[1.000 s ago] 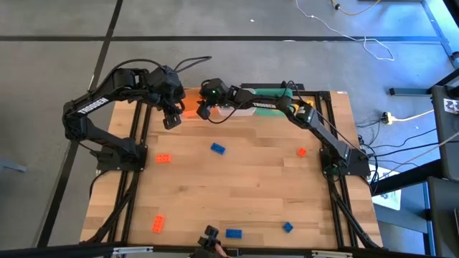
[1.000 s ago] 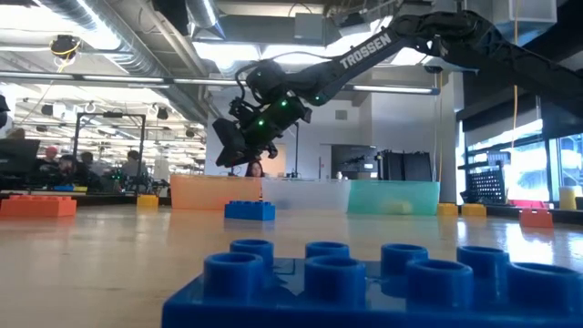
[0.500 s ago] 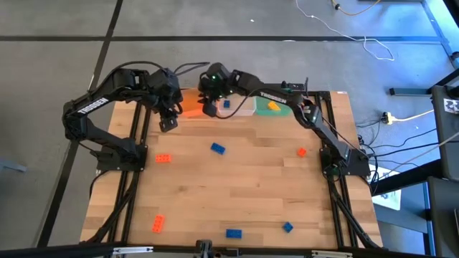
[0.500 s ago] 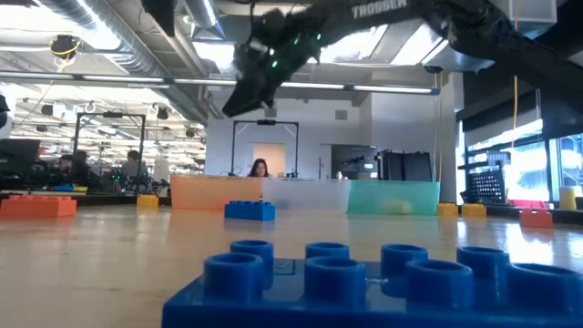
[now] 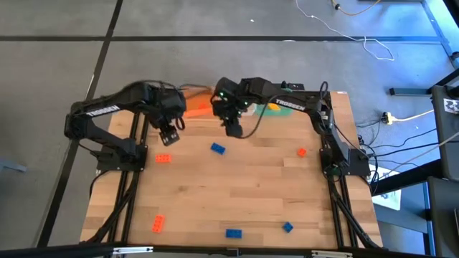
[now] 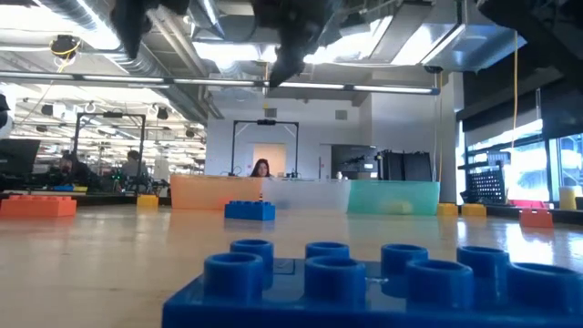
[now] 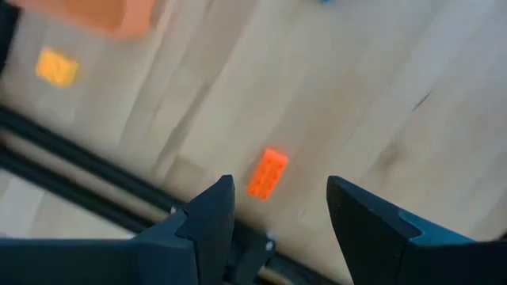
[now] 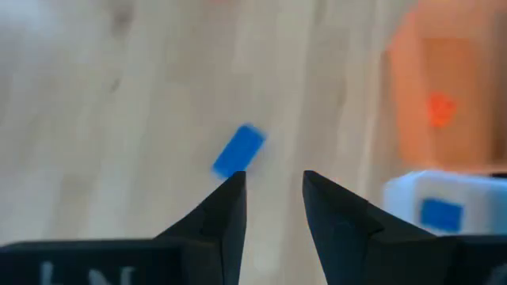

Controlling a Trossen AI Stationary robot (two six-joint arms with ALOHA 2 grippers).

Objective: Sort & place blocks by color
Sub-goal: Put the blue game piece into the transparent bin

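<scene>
Small blocks lie flat and scattered on the wooden table: an orange block (image 5: 163,158), a blue block (image 5: 217,148), a second orange block (image 5: 301,152), and several more near the near edge, such as a blue one (image 5: 233,233). My left gripper (image 5: 170,135) hangs open above the table, just on the far side of the first orange block (image 7: 267,172). My right gripper (image 5: 233,129) is open and empty, hovering on the far side of the blue block (image 8: 238,150), which shows ahead of its fingertips.
Three tubs stand along the far edge: an orange tub (image 5: 199,107) with an orange block (image 8: 440,109) inside, a clear tub (image 8: 444,210) with a blue block in it, and a green tub (image 5: 276,107). A large blue block (image 6: 346,273) sits right before the low camera.
My right gripper has moved from above the tubs at the far edge toward the near edge and to the right, toward the blue block. My left gripper has shifted toward the near edge, closer to the orange block. No block on the table has moved.
</scene>
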